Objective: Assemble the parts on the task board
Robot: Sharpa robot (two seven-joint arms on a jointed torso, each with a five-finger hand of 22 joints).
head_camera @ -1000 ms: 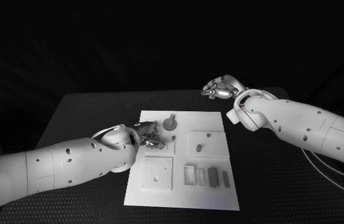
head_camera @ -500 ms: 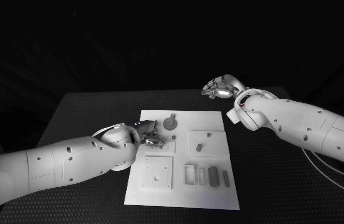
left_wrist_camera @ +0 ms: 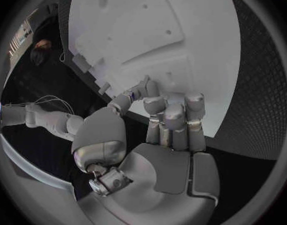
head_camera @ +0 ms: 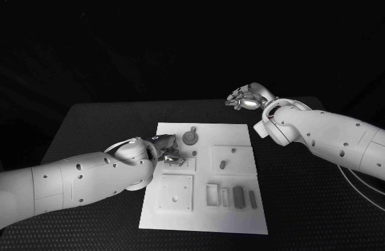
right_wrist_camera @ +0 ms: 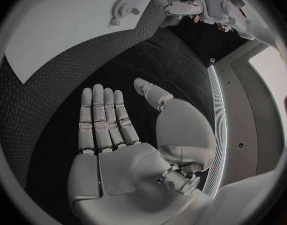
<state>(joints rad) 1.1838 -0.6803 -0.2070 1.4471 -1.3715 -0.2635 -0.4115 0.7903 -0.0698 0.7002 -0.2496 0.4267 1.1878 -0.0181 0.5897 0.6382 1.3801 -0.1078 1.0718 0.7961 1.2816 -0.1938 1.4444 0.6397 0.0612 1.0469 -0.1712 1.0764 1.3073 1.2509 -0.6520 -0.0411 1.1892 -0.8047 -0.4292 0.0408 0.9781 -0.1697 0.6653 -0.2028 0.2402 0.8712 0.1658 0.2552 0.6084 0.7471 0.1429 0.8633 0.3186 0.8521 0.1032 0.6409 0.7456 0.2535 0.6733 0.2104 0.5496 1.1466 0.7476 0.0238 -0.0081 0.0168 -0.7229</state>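
Left hand (head_camera: 166, 149) is seen at the board's (head_camera: 241, 215) left edge, its fingers (left_wrist_camera: 175, 116) bent down with the tips against the white surface; whether anything is pinched cannot be told. Near it, toward the far edge, a round part (head_camera: 190, 137) lies on the board; a small part (head_camera: 223, 164) sits on a raised square, and dark blocks lie beside empty trays near the front. Right hand (head_camera: 247, 99) is held above the table (head_camera: 321, 206) beyond the far right corner, fingers (right_wrist_camera: 105, 116) straight, empty.
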